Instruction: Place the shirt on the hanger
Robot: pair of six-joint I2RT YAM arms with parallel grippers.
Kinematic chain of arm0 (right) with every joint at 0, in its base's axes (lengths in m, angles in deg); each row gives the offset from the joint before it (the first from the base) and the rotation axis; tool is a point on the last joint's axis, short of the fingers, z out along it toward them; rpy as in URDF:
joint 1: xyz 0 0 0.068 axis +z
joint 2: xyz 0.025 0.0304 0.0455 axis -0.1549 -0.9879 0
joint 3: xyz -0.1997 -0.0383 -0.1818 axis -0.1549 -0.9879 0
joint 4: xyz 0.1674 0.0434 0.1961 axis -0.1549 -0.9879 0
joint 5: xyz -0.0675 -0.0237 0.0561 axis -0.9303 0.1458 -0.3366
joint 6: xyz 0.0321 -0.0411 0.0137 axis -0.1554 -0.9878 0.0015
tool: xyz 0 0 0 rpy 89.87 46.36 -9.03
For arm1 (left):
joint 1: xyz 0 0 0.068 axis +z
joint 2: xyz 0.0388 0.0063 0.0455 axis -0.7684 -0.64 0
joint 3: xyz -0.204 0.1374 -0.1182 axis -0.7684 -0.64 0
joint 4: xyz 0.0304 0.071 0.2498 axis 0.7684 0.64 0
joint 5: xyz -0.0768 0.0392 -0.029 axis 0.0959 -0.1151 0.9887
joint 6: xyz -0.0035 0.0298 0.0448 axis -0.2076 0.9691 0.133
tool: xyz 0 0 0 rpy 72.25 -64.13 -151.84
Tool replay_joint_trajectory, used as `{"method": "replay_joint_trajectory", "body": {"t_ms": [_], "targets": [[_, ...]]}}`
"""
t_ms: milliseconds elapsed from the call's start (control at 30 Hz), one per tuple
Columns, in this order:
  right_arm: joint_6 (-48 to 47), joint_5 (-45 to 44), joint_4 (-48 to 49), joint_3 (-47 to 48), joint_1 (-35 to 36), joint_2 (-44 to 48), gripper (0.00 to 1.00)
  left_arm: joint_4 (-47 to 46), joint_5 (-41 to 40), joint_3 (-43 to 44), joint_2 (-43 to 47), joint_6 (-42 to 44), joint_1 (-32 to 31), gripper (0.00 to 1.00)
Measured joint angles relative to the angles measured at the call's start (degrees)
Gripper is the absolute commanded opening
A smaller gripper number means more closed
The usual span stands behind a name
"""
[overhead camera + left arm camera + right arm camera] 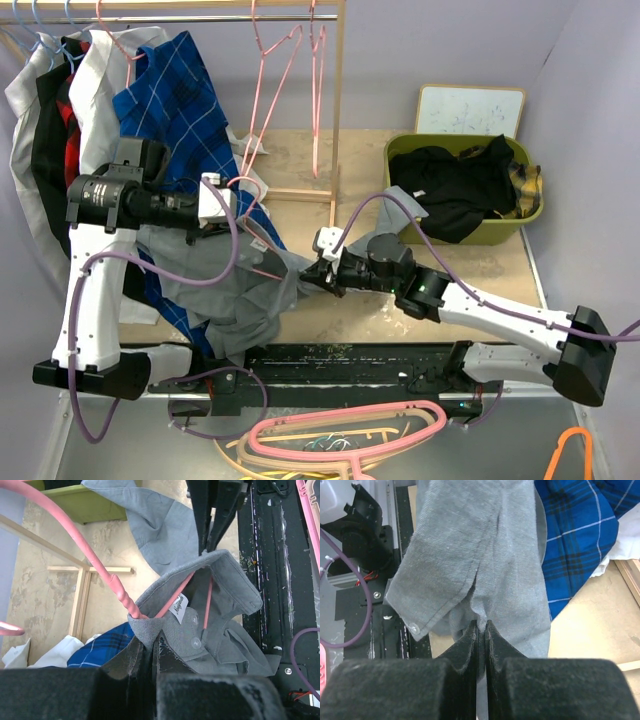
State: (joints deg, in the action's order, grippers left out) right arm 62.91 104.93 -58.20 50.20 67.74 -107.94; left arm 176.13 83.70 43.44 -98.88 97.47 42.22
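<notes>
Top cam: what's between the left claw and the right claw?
The grey shirt spans it, pinched by the left claw and right claw; wire of the pink hanger crosses the cloth. Shows in the top view.

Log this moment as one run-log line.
left end effector: shut on shirt collar | right end effector: shut on shirt | hanger: wire inside collar

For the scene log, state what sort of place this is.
Likely a lab mock-up of a laundry corner, not a home: a pale wooden clothes rack hung with shirts and thin pink wire hangers, an olive-green plastic basket of dark clothes, and plain lilac partition walls.
</notes>
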Motion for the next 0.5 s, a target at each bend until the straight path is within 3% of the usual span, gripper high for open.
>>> {"method": "replay_joint_trajectory", "body": {"t_ms": [267,433,500], "targets": [[5.46,7.69,7.48,0.02,-7.41,-0.09,0.22,-1.27,1.46,-0.07,0.33,0.13,-0.02,0.00],[7.43,10.32,11.54,0.02,-8.24,-0.09,0.24,-1.03,1.92,-0.11,0.33,0.13,-0.07,0.00],[7.74,11.54,12.33,0.02,-8.35,-0.07,0.29,-0.94,2.01,-0.13,0.33,0.13,-0.07,0.00]]}}
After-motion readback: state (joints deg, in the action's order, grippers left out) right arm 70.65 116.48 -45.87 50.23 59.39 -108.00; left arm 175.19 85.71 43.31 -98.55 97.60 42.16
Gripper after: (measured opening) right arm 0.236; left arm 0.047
